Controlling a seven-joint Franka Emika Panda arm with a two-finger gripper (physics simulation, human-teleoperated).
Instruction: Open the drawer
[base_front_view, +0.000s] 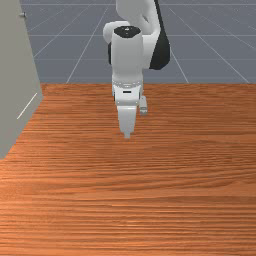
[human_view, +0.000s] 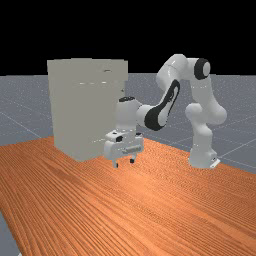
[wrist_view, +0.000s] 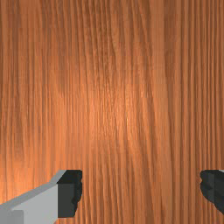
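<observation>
The gripper (human_view: 124, 163) hangs over the table in the far view, its two fingers spread with nothing between them. In the wrist view the gripper (wrist_view: 141, 188) stands open above bare wood. A tall grey-beige cabinet (human_view: 75, 110) rises behind the hand in the far view; its upper part juts out a little toward the arm. At the front view's left edge stands the cabinet (base_front_view: 15, 75), apart from the hand, with a small knob-like handle (base_front_view: 22, 15) high on its side. Which part is the drawer, I cannot tell.
The wooden table (base_front_view: 150, 200) stretches below and around the hand. In the far view the arm's base (human_view: 202, 157) stands at the right, and the cabinet's lower edge meets the table close behind the hand.
</observation>
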